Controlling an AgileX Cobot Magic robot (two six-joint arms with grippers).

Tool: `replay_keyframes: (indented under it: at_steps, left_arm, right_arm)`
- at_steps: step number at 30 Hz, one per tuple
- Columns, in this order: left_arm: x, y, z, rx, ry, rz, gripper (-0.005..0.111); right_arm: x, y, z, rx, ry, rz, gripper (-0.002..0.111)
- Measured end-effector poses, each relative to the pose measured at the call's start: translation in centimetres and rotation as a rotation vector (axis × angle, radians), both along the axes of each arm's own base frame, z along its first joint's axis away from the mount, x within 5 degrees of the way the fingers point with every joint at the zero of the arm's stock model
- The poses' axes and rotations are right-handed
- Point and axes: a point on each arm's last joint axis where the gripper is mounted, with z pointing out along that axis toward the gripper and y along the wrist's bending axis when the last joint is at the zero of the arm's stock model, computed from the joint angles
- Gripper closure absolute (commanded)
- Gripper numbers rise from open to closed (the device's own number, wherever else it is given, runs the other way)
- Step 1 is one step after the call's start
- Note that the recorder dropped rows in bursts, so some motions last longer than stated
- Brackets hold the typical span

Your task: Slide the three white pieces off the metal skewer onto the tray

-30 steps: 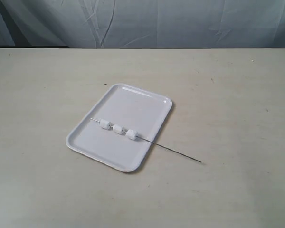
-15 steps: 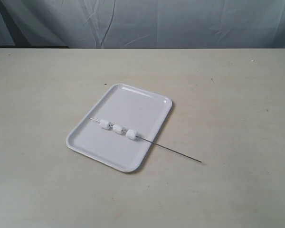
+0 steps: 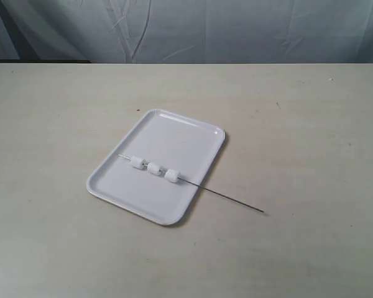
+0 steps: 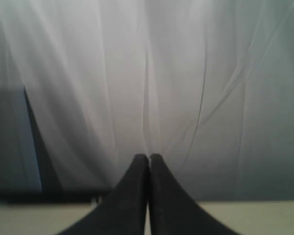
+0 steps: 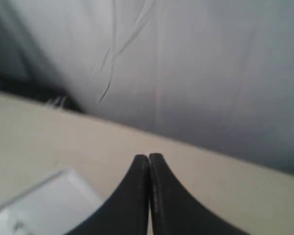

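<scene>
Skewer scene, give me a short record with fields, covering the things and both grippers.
tray: flat on the table
skewer: across the tray, bare end out over the table
white pieces: three, all threaded on the skewer, over the tray
left gripper: shut, empty
right gripper: shut, empty

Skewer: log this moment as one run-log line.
left gripper shut | right gripper shut | three white pieces threaded on metal skewer | skewer across tray, free end over table
</scene>
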Motion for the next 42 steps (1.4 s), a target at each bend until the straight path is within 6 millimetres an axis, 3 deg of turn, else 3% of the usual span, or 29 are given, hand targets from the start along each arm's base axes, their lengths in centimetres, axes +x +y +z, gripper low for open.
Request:
replay_keyframes:
  at_steps: [4,11,13,17,20,26,33,42]
  left_arm:
    - [3.5,-1.0,-4.8,-0.206,0.390,0.059,0.106]
    - [7.0,-6.0,-13.4,-0.096,0.936,-0.193,0.106]
    - [7.5,-7.0,-15.7,-0.060,1.057,-0.297,0.106]
    - [8.1,-8.3,-19.3,-0.013,1.211,-0.430,0.105]
    - [8.6,-8.6,-21.3,-0.001,1.276,-0.449,0.098]
    - [9.8,-9.3,-23.4,-0.045,1.327,-0.458,0.084]
    - [12.1,-10.2,-21.7,-0.124,1.247,-0.459,0.078]
    - [13.7,-11.1,-21.3,-0.202,1.244,-0.475,0.078]
  right_arm:
    - [5.2,4.7,-5.7,-0.160,0.281,0.217,0.109]
    - [10.6,9.3,-16.8,-0.393,0.650,0.425,0.109]
    - [11.5,9.9,-19.9,-0.441,0.744,0.469,0.102]
    - [12.7,10.7,-24.7,-0.513,0.856,0.550,0.075]
    - [13.3,11.0,-27.2,-0.536,0.901,0.570,0.070]
    - [13.6,11.3,-29.5,-0.541,0.951,0.583,0.073]
    - [13.1,11.8,-29.9,-0.583,0.952,0.665,0.073]
    - [11.1,14.8,-30.5,-0.689,0.929,0.795,0.073]
